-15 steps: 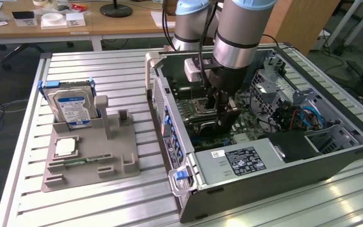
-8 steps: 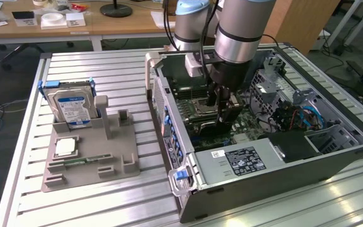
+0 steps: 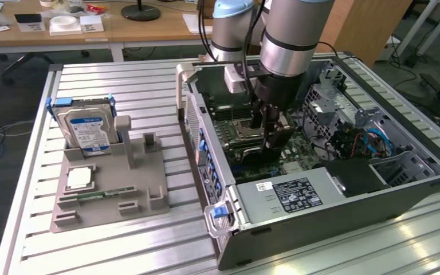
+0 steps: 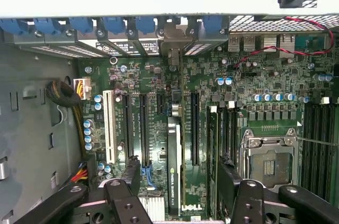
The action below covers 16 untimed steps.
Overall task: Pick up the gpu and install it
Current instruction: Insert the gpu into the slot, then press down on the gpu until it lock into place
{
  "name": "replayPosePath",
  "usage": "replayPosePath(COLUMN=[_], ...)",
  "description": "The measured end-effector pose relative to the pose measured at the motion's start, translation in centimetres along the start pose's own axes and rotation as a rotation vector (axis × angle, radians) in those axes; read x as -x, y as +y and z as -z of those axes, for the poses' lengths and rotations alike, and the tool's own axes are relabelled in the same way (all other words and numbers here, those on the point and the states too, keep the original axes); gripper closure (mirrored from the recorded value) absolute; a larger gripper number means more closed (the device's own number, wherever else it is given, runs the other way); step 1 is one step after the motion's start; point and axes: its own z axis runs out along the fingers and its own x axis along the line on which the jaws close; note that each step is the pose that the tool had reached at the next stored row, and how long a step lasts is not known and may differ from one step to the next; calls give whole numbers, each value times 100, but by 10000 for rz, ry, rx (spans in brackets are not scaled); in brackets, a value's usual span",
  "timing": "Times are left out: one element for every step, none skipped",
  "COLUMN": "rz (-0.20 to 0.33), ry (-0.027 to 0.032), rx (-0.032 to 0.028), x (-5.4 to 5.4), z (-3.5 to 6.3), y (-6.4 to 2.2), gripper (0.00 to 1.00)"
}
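The gpu (image 4: 175,167) stands edge-on in a long slot of the green motherboard (image 4: 254,83) inside the open computer case (image 3: 319,197). Its black top strip faces the wrist camera, and its silver end bracket (image 4: 172,41) sits against the case's rear slot row. My gripper (image 4: 179,181) hangs right above the card and is open. One black finger (image 4: 131,173) is on each side of the card, and there is a gap between each finger and the card. In the exterior view the gripper (image 3: 270,140) reaches down into the middle of the case.
A grey parts holder (image 3: 140,195) stands on the slatted metal table at the exterior view's left. It carries a hard drive (image 3: 89,130), a square processor (image 3: 80,177) and a memory stick (image 3: 98,195). Near the fingers are the empty processor socket (image 4: 270,163), a cable bundle (image 4: 63,94) and the case walls.
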Motion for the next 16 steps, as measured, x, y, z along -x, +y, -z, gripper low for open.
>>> replayPosePath(rz=[0, 0, 0, 0, 0, 0, 0, 0, 0, 0, 0, 0, 0, 0, 0, 0], ry=[0, 1, 4, 2, 1, 1, 0, 1, 0, -1, -1, -2, -2, -2, 0, 0], rx=[0, 1, 2, 1, 0, 1, 0, 0, 0, 0, 0, -1, 0, 0, 0, 0], x=[0, 0, 0, 0, 1, 2, 2, 2, 3, 3, 3, 3, 3, 3, 3, 3], z=[0, 3, 12, 21, 33, 48, 62, 74, 82, 88, 93, 93, 94, 94, 94, 95], y=[0, 0, 0, -1, -1, -2, -2, -2, -3, -3, -3, -3, -3, -3, -3, -3], gripper=[31, 31, 31, 31, 31, 31, 31, 31, 31, 31, 31, 31, 31, 31, 31, 31])
